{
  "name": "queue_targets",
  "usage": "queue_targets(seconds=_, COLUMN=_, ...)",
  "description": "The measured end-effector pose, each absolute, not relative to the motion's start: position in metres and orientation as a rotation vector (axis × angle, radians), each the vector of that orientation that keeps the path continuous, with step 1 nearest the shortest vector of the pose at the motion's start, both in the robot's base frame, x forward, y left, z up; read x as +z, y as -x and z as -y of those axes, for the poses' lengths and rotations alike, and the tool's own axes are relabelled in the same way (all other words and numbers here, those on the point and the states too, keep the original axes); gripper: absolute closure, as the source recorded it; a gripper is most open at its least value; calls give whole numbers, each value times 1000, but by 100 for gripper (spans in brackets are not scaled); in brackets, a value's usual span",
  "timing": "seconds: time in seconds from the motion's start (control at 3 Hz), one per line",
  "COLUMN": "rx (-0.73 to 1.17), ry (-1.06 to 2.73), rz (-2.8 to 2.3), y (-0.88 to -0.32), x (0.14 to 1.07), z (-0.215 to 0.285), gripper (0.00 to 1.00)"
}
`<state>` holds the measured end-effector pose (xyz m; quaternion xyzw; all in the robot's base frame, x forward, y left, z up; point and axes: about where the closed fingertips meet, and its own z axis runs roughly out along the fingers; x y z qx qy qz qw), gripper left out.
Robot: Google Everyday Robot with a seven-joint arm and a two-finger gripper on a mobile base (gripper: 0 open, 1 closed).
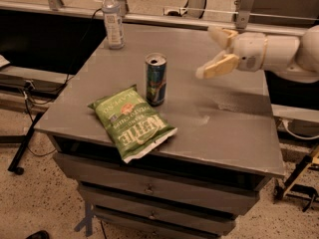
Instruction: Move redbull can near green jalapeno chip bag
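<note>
The redbull can [156, 79], blue and silver with an open silver top, stands upright on the grey table [234, 128]. It is just behind the far right corner of the green jalapeno chip bag [131, 121], which lies flat near the table's front left edge. My gripper [213, 51] is open and empty, hovering above the table well to the right of the can, its cream fingers [215, 67] spread apart.
A clear plastic bottle [113, 18] with a white cap stands at the table's back left. Drawers [149, 189] run below the tabletop. Metal rails and legs stand behind the table, and a stand base [299, 183] sits at the lower right.
</note>
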<state>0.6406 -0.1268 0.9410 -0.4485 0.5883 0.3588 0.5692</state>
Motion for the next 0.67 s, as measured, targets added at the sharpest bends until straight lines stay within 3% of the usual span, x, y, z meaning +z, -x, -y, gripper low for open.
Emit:
queue_targets(seconds=0.33, rx=688, ry=987, rz=-1377, y=-667, x=975, z=189, gripper=0)
queue_targets(seconds=0.67, rx=634, ry=965, rz=-1355, y=-672, x=997, z=209, gripper=0)
